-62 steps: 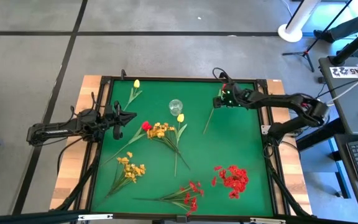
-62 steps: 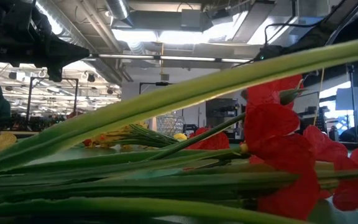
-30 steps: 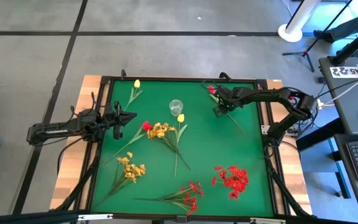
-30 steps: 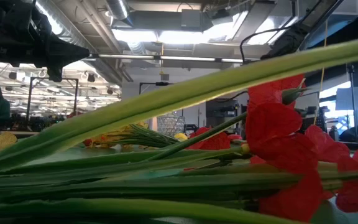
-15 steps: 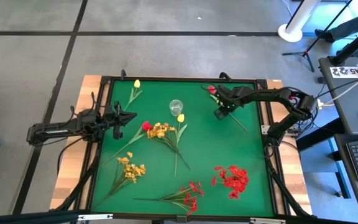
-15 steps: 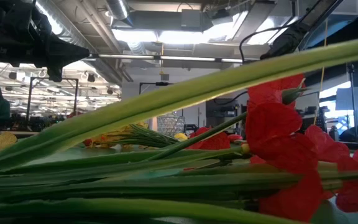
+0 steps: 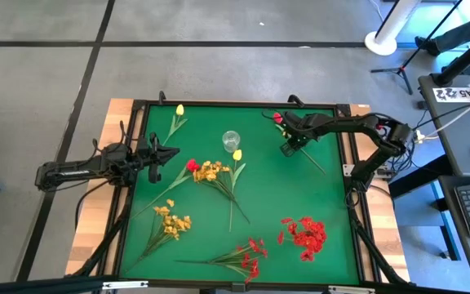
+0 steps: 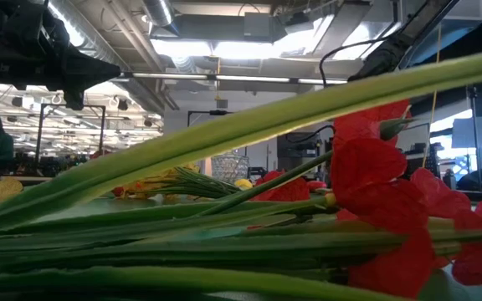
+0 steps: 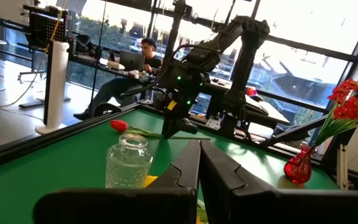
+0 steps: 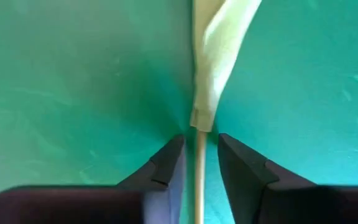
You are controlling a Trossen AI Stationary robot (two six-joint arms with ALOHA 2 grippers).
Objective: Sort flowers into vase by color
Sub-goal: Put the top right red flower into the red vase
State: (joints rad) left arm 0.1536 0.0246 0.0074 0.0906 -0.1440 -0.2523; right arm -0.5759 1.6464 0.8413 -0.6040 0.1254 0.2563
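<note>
A red tulip (image 7: 277,118) lies on the green mat at the far right, its stem (image 7: 308,157) running toward the right edge. My right gripper (image 7: 287,149) points down over that stem. In the right wrist view its open fingers (image 10: 199,140) stand close on either side of the stem (image 10: 199,168), just below a pale leaf (image 10: 215,56), with thin gaps showing. The glass vase (image 7: 231,139) stands upright at the far middle, with a yellow tulip (image 7: 237,154) on the mat beside it. My left gripper (image 7: 170,152) waits shut at the left edge.
Around the mat lie a yellow tulip (image 7: 179,109), a red tulip (image 7: 192,165), yellow sprays (image 7: 210,171) (image 7: 172,220) and red sprays (image 7: 251,257) (image 7: 304,233). Stems and red blooms (image 8: 375,192) fill the low view. A raised black frame (image 7: 349,163) borders the mat.
About two seconds ago my right gripper held the red tulip above the far right of the mat. A second ago the tulip lay flat on the mat. Since then the gripper has stayed low over its stem.
</note>
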